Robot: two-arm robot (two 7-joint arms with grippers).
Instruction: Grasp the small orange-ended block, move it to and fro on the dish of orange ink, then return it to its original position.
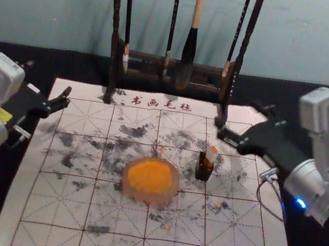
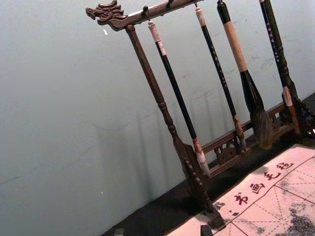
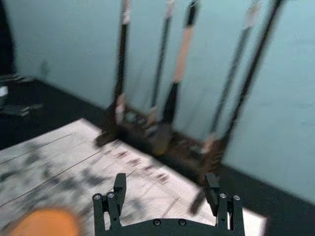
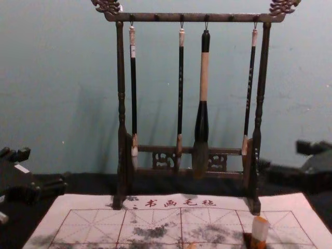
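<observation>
My right gripper point(image 1: 239, 118) is open above the mat's right side, behind the block; the right wrist view shows nothing between the tips of this gripper point(image 3: 166, 189). The small block point(image 1: 212, 152) stands upright in a dark holder point(image 1: 204, 170). In the chest view, the block point(image 4: 260, 231) has a pale top and an orange lower part. Left of it lies the round dish point(image 1: 124, 182) of orange ink, also seen partly as an orange patch point(image 3: 47, 225) in the right wrist view. My left gripper point(image 1: 49, 82) idles open at the mat's left edge; its tips point(image 2: 162, 231) stand apart.
A wooden rack point(image 4: 121, 98) with hanging brushes stands along the mat's back edge, a large brush point(image 4: 203, 109) among them. The ink-stained gridded mat point(image 1: 56, 206) lies on a black table. A cable point(image 1: 265, 200) loops beneath my right wrist.
</observation>
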